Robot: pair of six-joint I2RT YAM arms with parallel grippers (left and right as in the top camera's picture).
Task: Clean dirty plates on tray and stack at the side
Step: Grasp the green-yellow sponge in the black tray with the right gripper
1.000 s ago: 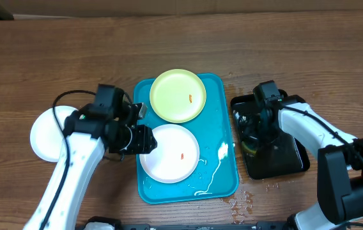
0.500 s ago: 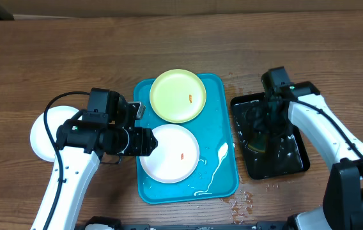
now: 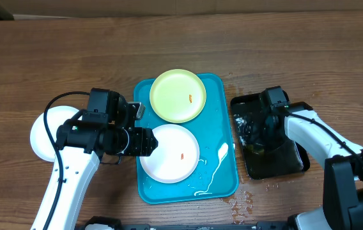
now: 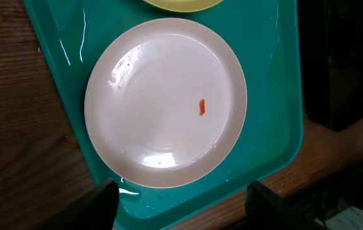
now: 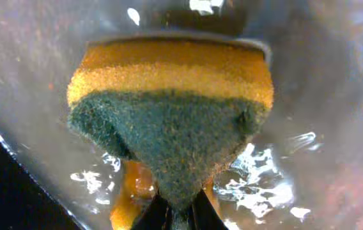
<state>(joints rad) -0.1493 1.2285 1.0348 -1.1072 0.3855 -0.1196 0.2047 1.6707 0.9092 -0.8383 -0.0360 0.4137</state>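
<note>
The turquoise tray [image 3: 227,185] holds a pale yellow-green plate [image 3: 177,96] at its far end and a white plate [image 3: 170,153] nearer, each with an orange-red speck. A second white plate [image 3: 43,134] lies on the table at the left, partly under my left arm. My left gripper [image 3: 146,142] is open at the near white plate's left edge. In the left wrist view its fingers [image 4: 181,204] straddle the tray's rim [image 4: 271,76] below the plate [image 4: 165,102]. My right gripper [image 3: 259,131] is shut on a yellow-and-green sponge [image 5: 169,115], its fingertips [image 5: 180,214] pinching it over wet black tray.
The glossy black tray [image 3: 285,163] lies right of the turquoise tray and holds water. A white foam streak [image 3: 222,152] runs along the turquoise tray's right side. Water drops [image 3: 240,206] lie on the wooden table near its front right corner.
My right arm has shifted about over the black tray with the sponge, ending slightly nearer. My left arm rose slightly, then held still. The plates have not moved.
</note>
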